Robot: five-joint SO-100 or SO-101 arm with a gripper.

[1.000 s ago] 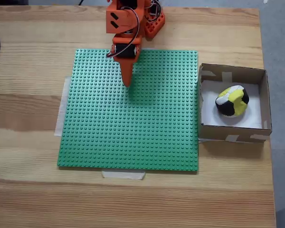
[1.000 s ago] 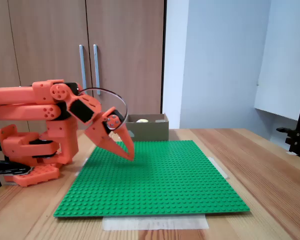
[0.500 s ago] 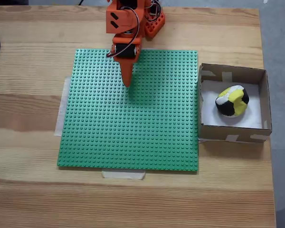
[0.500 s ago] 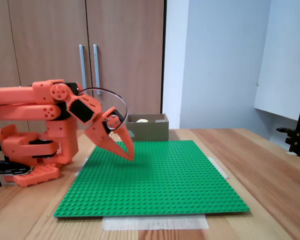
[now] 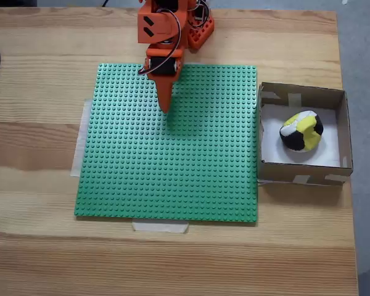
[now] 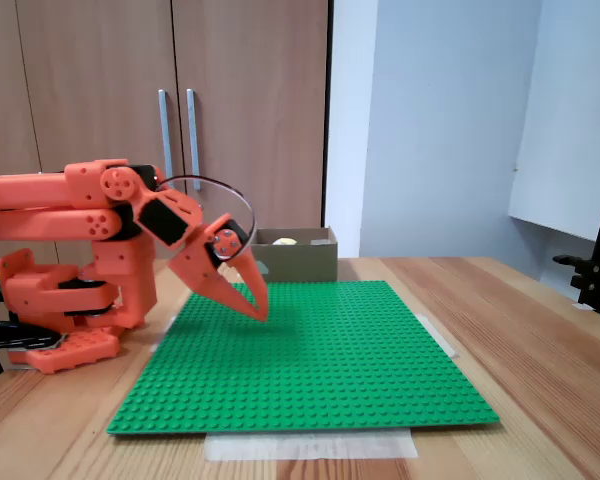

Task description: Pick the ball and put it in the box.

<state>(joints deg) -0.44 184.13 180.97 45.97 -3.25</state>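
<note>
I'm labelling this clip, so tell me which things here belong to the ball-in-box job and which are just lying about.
Part of the job:
ball, lying inside the box
box
gripper, shut, empty

Just lying about:
green studded baseplate
pale tape strip
wooden cupboard doors

Side view: orange arm's gripper (image 6: 259, 312), jaws closed, tip just above green studded baseplate (image 6: 320, 350); box (image 6: 297, 256) behind w/ ball (image 6: 285, 241) top visible; wooden table (image 6: 520, 330).

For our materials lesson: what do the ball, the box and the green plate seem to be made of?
Ball: soft fabric, seemingly; sewn-looking yellow, black, white patches.
Box: matte brown cardboard, taped corners, white bottom.
Green plate: likely moulded plastic; regular studs, slight sheen.
</note>
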